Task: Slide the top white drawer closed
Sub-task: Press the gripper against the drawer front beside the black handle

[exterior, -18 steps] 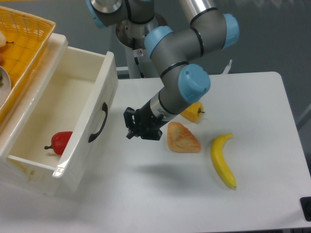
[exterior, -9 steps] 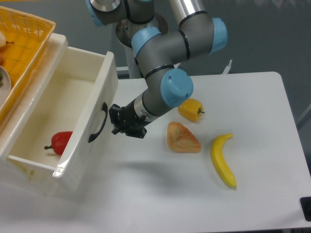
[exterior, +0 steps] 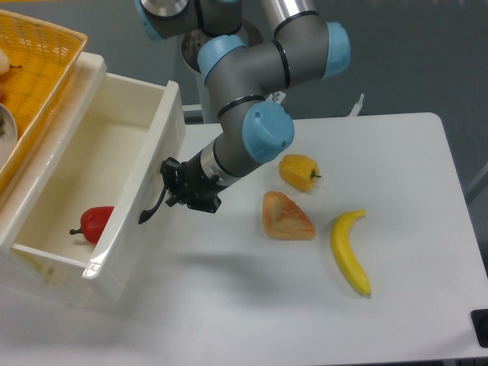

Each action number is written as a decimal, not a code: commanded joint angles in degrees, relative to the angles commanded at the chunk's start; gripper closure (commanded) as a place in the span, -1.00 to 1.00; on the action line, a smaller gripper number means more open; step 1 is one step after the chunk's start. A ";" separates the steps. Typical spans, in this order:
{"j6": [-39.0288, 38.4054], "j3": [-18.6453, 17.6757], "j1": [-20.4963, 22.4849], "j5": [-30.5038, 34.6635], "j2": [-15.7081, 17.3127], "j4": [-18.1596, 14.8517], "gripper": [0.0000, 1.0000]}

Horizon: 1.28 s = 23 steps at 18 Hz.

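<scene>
The pincer (exterior: pixel 177 188) is right at the front of the top white drawer (exterior: pixel 145 183), at its black handle (exterior: pixel 155 194). It looks to be touching the handle. Its fingers are closed, dark against the dark handle. I think it sits there so the arm can push on the drawer front and slide the drawer back in.

The drawer is pulled far out from its cabinet, over the left side of the table (exterior: pixel 305 305). It is a deep, shiny, cream-white box with the one curved handle in the middle of its front. Inside it lies a red pepper (exterior: pixel 94 223) (near the front wall, behind the handle). Above the drawer, at the back, is a yellow basket (exterior: pixel 38 69).

On the table, on the other side of the pincer from the drawer, are a yellow pepper (exterior: pixel 299 172), a piece of bread (exterior: pixel 286 217) and a banana (exterior: pixel 348 252). They are well apart from the drawer, so they should not get in the way of the push.
</scene>
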 joint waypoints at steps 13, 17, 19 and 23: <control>0.00 0.09 -0.88 -0.26 1.67 -2.72 1.00; 0.00 0.09 -1.67 -0.26 1.67 -2.72 1.00; -0.09 0.09 -1.85 -0.26 1.67 -2.72 1.00; -0.09 0.17 -2.02 -0.26 1.67 -2.72 1.00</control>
